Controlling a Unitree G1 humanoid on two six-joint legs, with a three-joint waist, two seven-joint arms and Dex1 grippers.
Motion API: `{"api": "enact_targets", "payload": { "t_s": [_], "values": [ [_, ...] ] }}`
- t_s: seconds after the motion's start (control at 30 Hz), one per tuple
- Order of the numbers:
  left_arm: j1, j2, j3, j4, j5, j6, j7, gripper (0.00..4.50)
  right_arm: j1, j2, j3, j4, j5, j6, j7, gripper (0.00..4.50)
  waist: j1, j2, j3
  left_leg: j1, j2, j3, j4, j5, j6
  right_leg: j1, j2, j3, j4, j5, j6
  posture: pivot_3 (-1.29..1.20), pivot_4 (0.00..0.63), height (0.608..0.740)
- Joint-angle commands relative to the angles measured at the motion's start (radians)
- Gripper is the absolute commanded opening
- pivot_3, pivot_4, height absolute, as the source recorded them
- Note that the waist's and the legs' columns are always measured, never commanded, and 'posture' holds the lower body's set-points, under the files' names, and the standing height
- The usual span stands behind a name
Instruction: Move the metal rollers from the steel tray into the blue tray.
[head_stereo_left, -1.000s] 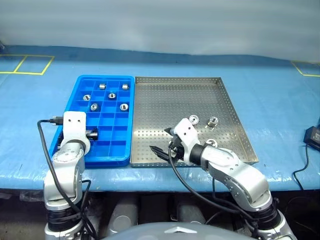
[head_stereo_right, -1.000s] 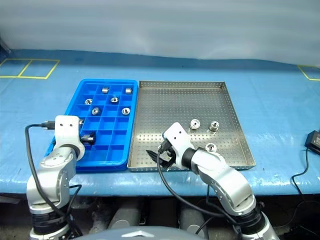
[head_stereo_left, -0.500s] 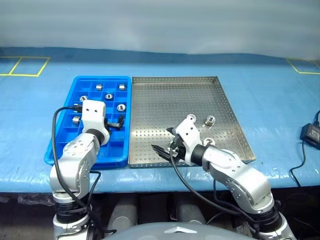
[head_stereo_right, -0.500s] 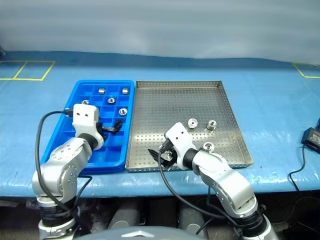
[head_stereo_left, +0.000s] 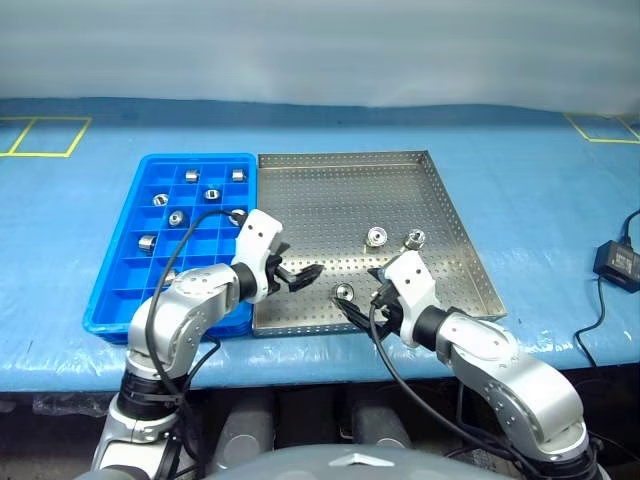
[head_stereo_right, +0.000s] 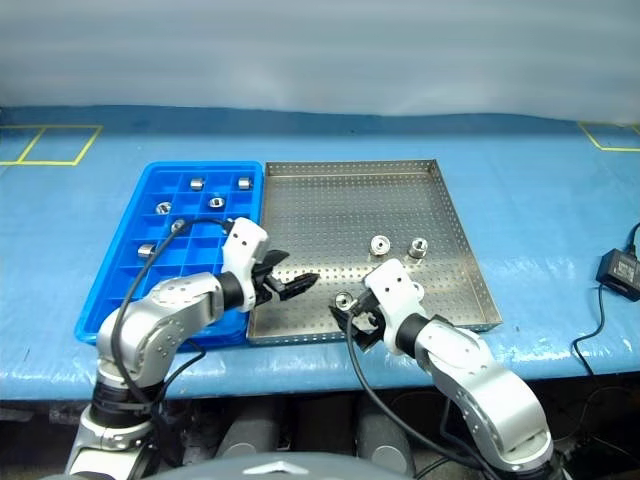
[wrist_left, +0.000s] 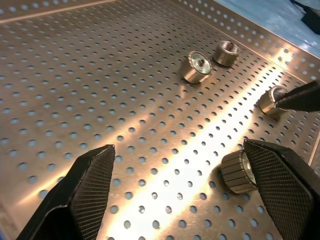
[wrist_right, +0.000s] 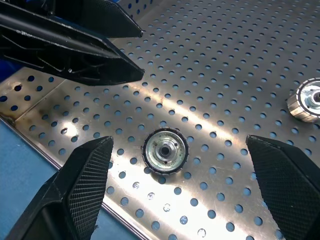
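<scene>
Head views: over the steel tray (head_stereo_left: 400, 175), the left end effector (head_stereo_left: 300, 275) and right end effector (head_stereo_left: 358, 300), both spread and empty, flank 1 of 4 remaining metal rollers (head_stereo_left: 343, 292); 5 sit in the blue tray (head_stereo_left: 120, 290). Wrist views: that roller lies between the right fingers (wrist_right: 80, 185), probably lined up for a pinch.

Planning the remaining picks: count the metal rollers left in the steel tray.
4 metal rollers in the steel tray: two side by side mid-tray, one near the front rim between the left hand and right hand, one beside a right fingertip.
</scene>
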Motion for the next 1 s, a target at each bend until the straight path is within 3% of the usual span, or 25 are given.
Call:
{"api": "enact_targets", "payload": {
  "t_s": [0.03, 0.4, 0.5, 0.77, 1.0],
  "values": [
    [-0.039, -0.050, -0.027, 0.056, -0.052, 0.024, -0.016, 4.47, 0.020, 0.009, -0.044, -0.061, 0.006, 0.007, -0.028, 4.50, -0.009, 0.000, 0.000, 0.000, 0.000, 0.000, 0.000, 0.000, 0.000, 0.000, 0.000, 0.000, 0.000, 0.000, 0.000, -0.07, 0.150, 0.740],
    [-0.084, -0.109, -0.088, 0.224, -0.031, 0.130, 0.060, 4.47, 0.057, 0.043, -0.043, -0.102, -0.001, 0.025, -0.084, 4.50, -0.042, 0.000, 0.000, 0.000, 0.000, 0.001, 0.000, 0.000, 0.000, 0.000, 0.001, 0.001, 0.000, 0.000, 0.001, -0.15, 0.150, 0.740],
    [-0.085, -0.111, -0.085, 0.231, -0.038, 0.145, 0.065, 3.86, 0.057, 0.046, -0.042, -0.104, -0.001, 0.027, -0.089, 4.50, -0.045, 0.001, -0.001, 0.001, 0.000, 0.001, 0.000, 0.000, 0.000, 0.000, 0.001, 0.002, 0.000, 0.000, 0.001, -0.15, 0.150, 0.740],
    [-0.058, -0.142, -0.029, 0.207, -0.061, 0.155, 0.095, 1.29, 0.039, 0.050, -0.030, -0.093, -0.002, 0.023, -0.089, 4.50, -0.044, 0.001, -0.001, 0.001, 0.000, 0.001, 0.000, 0.000, 0.000, 0.000, 0.000, 0.002, 0.000, 0.000, 0.001, -0.12, 0.150, 0.740],
    [-0.038, -0.255, 0.155, 0.119, -0.027, 0.004, 0.268, 1.28, -0.008, 0.041, -0.008, -0.069, 0.002, 0.024, -0.067, 4.50, -0.038, 0.000, 0.000, 0.001, 0.000, 0.001, 0.000, 0.000, 0.000, 0.000, 0.001, 0.002, 0.000, 0.000, 0.001, -0.05, 0.150, 0.740]
  ]
}}
